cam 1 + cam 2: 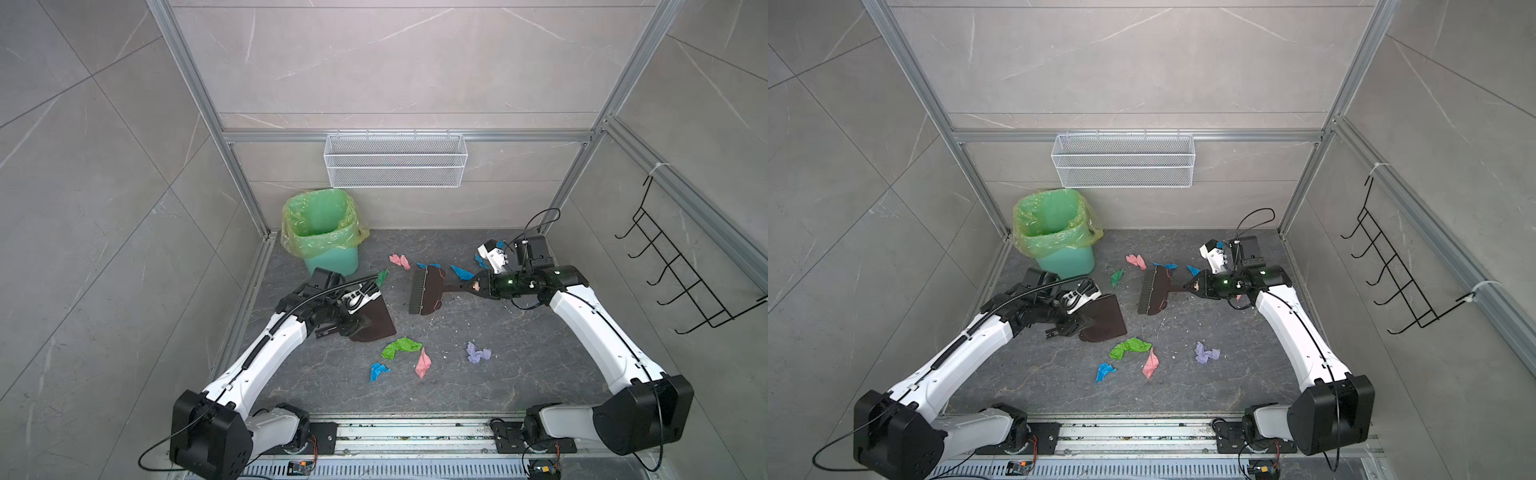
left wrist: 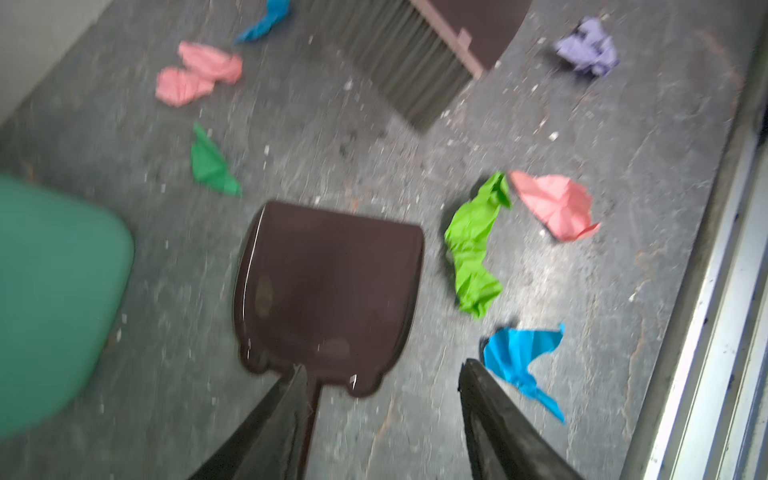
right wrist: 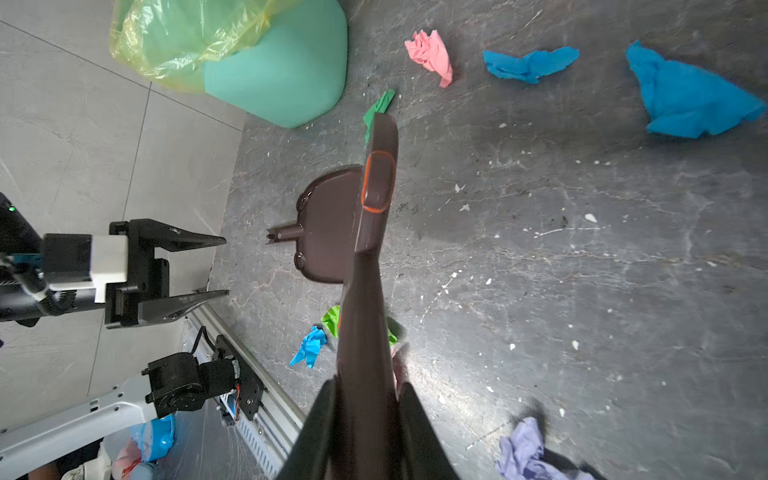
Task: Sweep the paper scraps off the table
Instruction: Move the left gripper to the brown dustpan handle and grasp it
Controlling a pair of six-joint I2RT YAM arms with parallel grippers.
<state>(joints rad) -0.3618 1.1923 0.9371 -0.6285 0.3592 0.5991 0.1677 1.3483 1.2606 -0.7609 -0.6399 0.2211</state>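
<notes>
Nearest the front rail, the table carries a loose cluster of paper scraps. There is a blue scrap, a long green scrap arched with its length running left to right, and off to the right a lilac scrap. Just behind the green one sits the brown dustpan, its handle toward the left arm and its wide lip toward the middle.

From above, the wrist hides the left arm's pincer. The right wrist view shows the left gripper with its fingers spread and nothing between them. The dustpan's handle stub points at it across a gap. The blurred left wrist view puts that handle close beside one finger; contact I cannot make out.

Further back, the right gripper is clamped on the handle of the brush. The brush is held lengthwise across the table, bristles facing the dustpan, and its head stands between the near cluster and the far pieces. Those are a far pink scrap, some far blue scraps and a dark green scrap beside the dustpan's far corner.

A lined green bin fills the far left corner, and a wire basket hangs on the back wall.
</notes>
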